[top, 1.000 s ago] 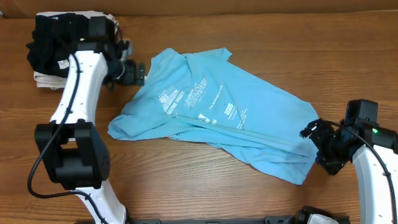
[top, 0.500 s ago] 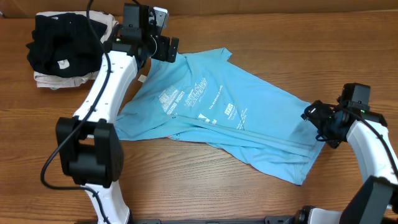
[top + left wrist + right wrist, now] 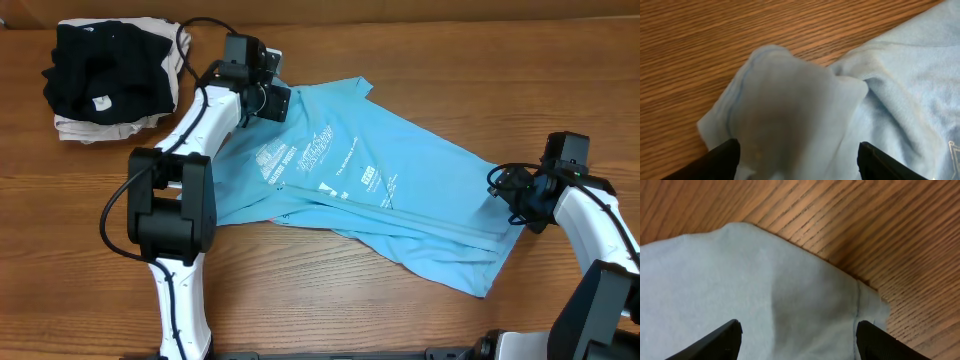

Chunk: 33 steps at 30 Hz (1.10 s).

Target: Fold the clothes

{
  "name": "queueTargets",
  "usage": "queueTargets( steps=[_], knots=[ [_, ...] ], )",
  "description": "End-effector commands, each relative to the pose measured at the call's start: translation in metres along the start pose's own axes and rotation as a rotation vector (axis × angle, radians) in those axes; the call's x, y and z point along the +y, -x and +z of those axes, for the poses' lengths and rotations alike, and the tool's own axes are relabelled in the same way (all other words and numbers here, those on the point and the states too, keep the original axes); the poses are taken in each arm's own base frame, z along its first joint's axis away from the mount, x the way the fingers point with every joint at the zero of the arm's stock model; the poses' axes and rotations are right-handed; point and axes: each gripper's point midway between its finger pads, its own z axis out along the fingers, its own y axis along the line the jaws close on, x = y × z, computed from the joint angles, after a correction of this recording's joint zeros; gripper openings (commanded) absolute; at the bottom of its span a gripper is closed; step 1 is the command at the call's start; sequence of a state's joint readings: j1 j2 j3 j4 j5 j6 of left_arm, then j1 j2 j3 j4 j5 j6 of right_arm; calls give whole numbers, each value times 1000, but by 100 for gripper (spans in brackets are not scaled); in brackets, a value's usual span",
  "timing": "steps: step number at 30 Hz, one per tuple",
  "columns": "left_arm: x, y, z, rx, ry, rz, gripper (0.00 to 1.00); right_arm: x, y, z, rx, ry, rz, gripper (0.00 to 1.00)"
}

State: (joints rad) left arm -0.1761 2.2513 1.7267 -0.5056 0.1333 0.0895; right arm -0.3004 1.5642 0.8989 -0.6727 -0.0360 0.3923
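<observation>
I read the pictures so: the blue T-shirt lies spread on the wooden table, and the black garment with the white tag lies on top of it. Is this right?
Not quite. In the overhead view the black garment lies on the beige garment, apart from the blue T-shirt spread on the wooden table.

Sky-blue shirt (image 3: 430, 185) on a brown, wood-grained table (image 3: 330, 310).

The shirt is plain light blue with small white print (image 3: 310, 155) near its middle. A speck at its lower left edge may be coral, but it is too small to tell. In the wrist views the cloth looks paler and slightly greyish. The table's grain runs in fine darker streaks. A black garment (image 3: 120, 65) bears a white tag (image 3: 97, 101) and lies on a beige one (image 3: 95, 128). The arms (image 3: 195, 125) are white with black joints.
</observation>
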Motion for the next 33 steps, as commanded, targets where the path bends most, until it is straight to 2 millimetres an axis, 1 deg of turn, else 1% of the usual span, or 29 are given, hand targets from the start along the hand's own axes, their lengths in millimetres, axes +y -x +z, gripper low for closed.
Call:
queueTargets(
  steps=[1, 4, 5, 6, 9, 10, 12, 13, 16, 18, 20, 22, 26, 28, 31, 33],
  knots=[
    [1, -13, 19, 41, 23, 19, 74, 3, 14, -5, -39, 0, -4, 77],
    [9, -32, 31, 103, 60, -15, 65, 3, 14, -5, -39, 0, -4, 77],
    [11, -37, 32, 120, 76, -27, 63, 3, 14, -5, -39, 0, -4, 77],
    [14, -41, 33, 136, 94, -39, 58, 3, 14, -5, -39, 1, -4, 77],
    [29, -55, 29, 192, 186, -85, 55, 4, 14, -5, -42, 3, -4, 77],
    [34, -61, 26, 214, 222, -106, 55, 4, 15, -5, -42, 3, -4, 77],
    [45, -80, 18, 285, 303, -166, 59, 4, 15, -5, -43, 3, -4, 77],
    [47, -93, 13, 336, 326, -192, 60, 4, 15, -5, -45, 3, -4, 77],
    [45, -123, 0, 466, 332, -218, 67, 6, 20, -6, -63, 11, -6, 77],
    [42, -143, -11, 558, 336, -227, 74, 9, 26, -6, -89, 24, -11, 77],
    [39, -155, -20, 621, 336, -223, 79, 12, 31, -7, -110, 35, -12, 77],
    [36, -168, -29, 690, 332, -220, 83, 15, 37, -8, -133, 46, -20, 77],
    [28, -190, -49, 816, 311, -222, 87, 19, 44, -9, -165, 58, -59, 77],
    [24, -197, -57, 863, 297, -227, 87, 20, 46, -9, -174, 60, -81, 77],
    [20, -204, -65, 907, 285, -231, 87, 22, 48, -8, -180, 64, -89, 76],
    [20, -205, -66, 914, 285, -231, 87, 25, 48, -3, -179, 69, -100, 76]
  ],
)
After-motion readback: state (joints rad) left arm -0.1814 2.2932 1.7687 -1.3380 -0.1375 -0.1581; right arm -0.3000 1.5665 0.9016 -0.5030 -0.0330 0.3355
